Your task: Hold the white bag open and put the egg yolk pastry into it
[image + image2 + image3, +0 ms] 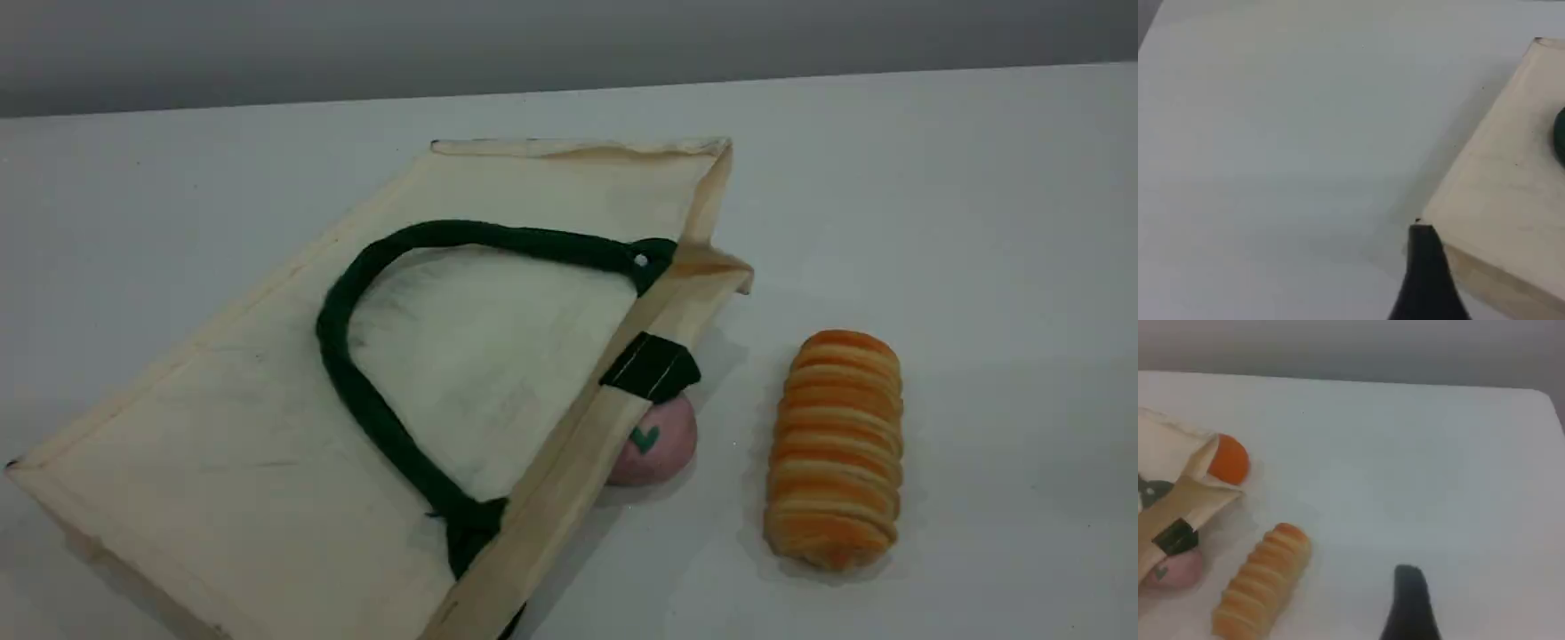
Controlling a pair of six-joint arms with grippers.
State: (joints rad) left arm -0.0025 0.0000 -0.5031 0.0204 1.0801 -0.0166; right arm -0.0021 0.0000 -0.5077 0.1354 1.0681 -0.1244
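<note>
Now the white bag [267, 427] lies flat on the table [978, 222], on the left and middle of the scene view. It is turned at a slant, with its rim toward the right. The rim looks pressed flat, not held open. One thick green handle [334, 342] lies in a big loop on top of the cloth. A small green tab [653, 366] sits on the rim.

A pink dome [662, 444] with a green heart on it sits right at the rim, under the tab, touching the bag. Near it, on its right, lies a long striped bread roll [836, 449]. The two do not touch. In the right wrist view an orange round piece [1228, 459] peeks out just behind the bag's far corner.

The left gripper [1426, 280] shows only one dark fingertip, just beside a corner of the bag. I cannot tell if it touches, or how wide its jaws stand. The right gripper [1408, 607] shows one dark fingertip too, over bare table, to the right of the bread roll and apart from it. How wide it stands I cannot tell either.
</note>
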